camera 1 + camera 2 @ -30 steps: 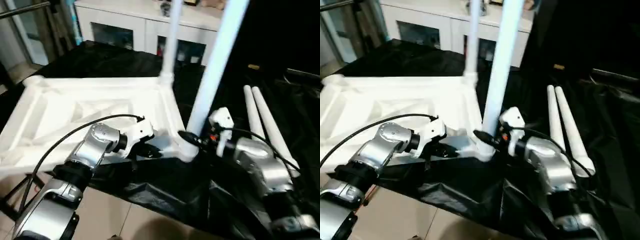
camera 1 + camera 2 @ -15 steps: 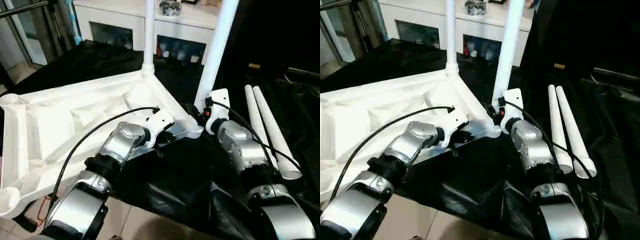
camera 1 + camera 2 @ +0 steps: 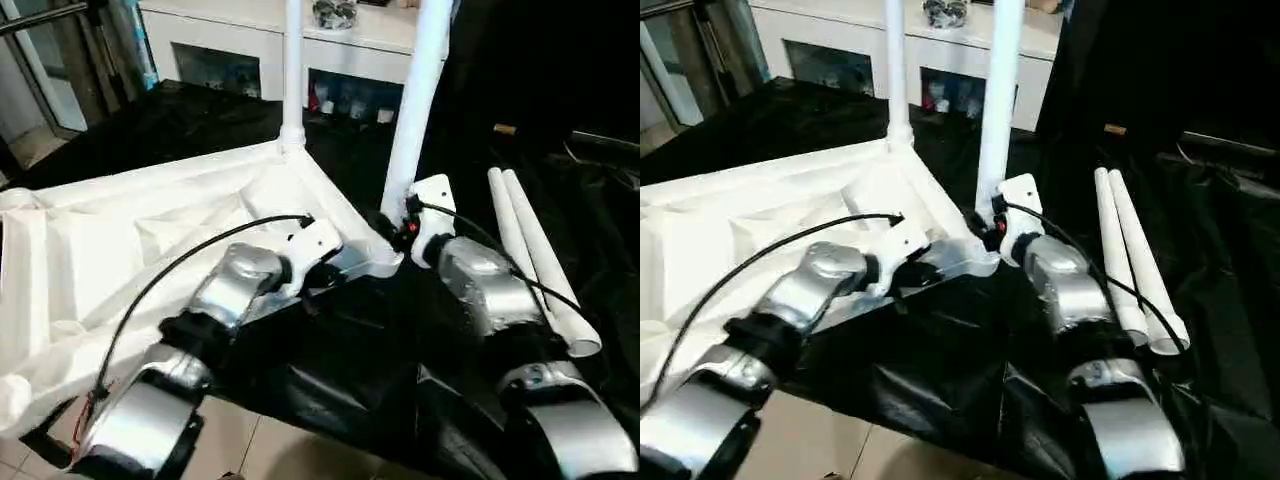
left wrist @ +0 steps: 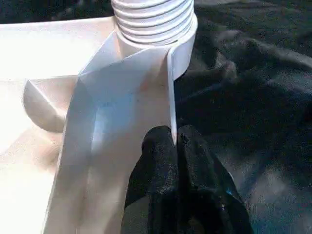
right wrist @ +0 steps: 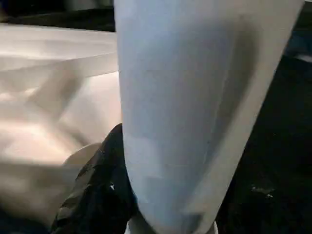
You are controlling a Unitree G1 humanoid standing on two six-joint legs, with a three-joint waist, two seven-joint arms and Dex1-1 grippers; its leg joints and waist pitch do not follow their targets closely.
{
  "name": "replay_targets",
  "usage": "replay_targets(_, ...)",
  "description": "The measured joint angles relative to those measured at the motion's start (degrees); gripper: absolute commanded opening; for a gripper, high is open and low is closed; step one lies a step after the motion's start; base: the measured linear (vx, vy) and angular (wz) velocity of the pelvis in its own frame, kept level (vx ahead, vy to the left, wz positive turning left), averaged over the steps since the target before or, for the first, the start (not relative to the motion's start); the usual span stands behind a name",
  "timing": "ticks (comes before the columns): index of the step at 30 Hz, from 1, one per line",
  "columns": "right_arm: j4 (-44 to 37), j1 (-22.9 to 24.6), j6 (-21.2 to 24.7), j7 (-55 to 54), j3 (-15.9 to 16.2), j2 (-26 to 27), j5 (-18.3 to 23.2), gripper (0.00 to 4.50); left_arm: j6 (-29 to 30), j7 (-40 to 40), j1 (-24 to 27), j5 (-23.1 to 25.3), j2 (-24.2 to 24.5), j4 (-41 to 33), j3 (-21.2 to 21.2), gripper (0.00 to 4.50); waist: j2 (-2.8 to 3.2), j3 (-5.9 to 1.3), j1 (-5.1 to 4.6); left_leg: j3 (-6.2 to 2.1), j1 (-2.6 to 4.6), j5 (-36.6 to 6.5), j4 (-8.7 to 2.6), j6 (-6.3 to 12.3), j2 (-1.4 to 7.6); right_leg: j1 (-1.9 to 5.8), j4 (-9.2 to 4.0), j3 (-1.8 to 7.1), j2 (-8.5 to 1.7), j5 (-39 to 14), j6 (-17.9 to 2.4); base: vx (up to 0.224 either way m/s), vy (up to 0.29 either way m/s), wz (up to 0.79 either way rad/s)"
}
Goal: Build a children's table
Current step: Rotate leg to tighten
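Black cloth [image 3: 330,370], tabletop [image 3: 120,250] rim pinched, leg [image 3: 415,110] gripped

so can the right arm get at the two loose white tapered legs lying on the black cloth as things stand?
Probably, but not at once. The two loose white legs lie uncovered on the black cloth just beside the right forearm. The right gripper, though, is closed around the upright white leg at the tabletop's corner and would need to let go first.
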Motion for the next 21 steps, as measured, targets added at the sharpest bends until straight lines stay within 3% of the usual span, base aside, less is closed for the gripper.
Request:
replay_targets(11, -12.6, 9.9, 0.8, 20.4, 1.5, -6.5, 6.0, 1.87, -6.2, -14.4, 2.8, -2.7, 6.3, -2.7, -0.2, 0.0, -0.09, 0.05, 0.46, 0.09, -0.14, 0.0, -0.21, 0.01, 0.0, -0.15, -0.05, 0.0, 0.01, -0.2, -0.1, 0.0, 0.0, 0.0)
replay_targets(21, -17.8, 13.5, 3.5, 25.3, 1.7, -9.0, 8.3, 1.87, -8.7, -19.0, 2.2, -4.2, 7.2, -0.4, -0.2, 0.0, -0.1, 0.07, 1.39, 0.1, -0.13, 0.0, -0.21, 0.0, 0.0, -0.16, -0.02, 0.0, 0.0, -0.2, -0.1, 0.0, 0.0, 0.0)
